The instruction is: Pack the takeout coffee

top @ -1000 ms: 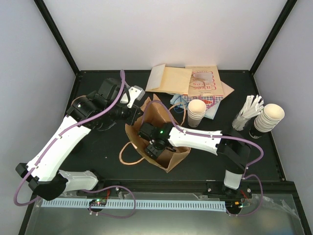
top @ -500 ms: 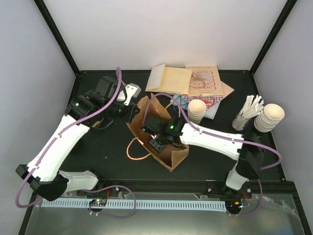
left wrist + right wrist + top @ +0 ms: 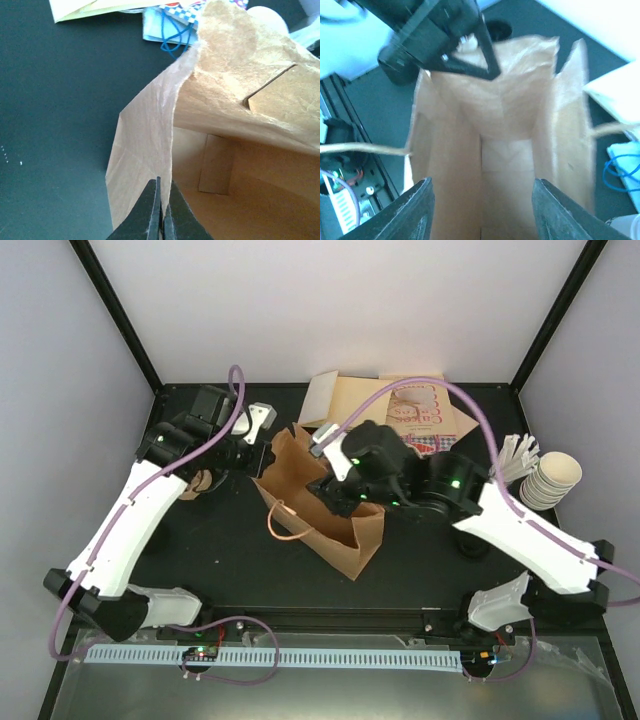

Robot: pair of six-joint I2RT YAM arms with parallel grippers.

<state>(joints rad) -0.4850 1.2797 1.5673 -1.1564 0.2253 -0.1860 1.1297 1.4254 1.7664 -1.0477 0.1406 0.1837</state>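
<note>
On the black table [image 3: 230, 552], the brown paper bag [image 3: 335, 535] stands open at the centre of the top view. The left gripper [image 3: 161, 212], at the bag's upper-left rim, is pinched tight on its paper wall. The right gripper [image 3: 482, 210] hangs over the bag's mouth, fingers part open, gripping nothing. Inside, only the bag's floor shows; where the takeout coffee is, I cannot tell.

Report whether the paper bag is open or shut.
Open: the paper bag gapes, its inner floor visible from above; the left claw pinches one wall.
</note>
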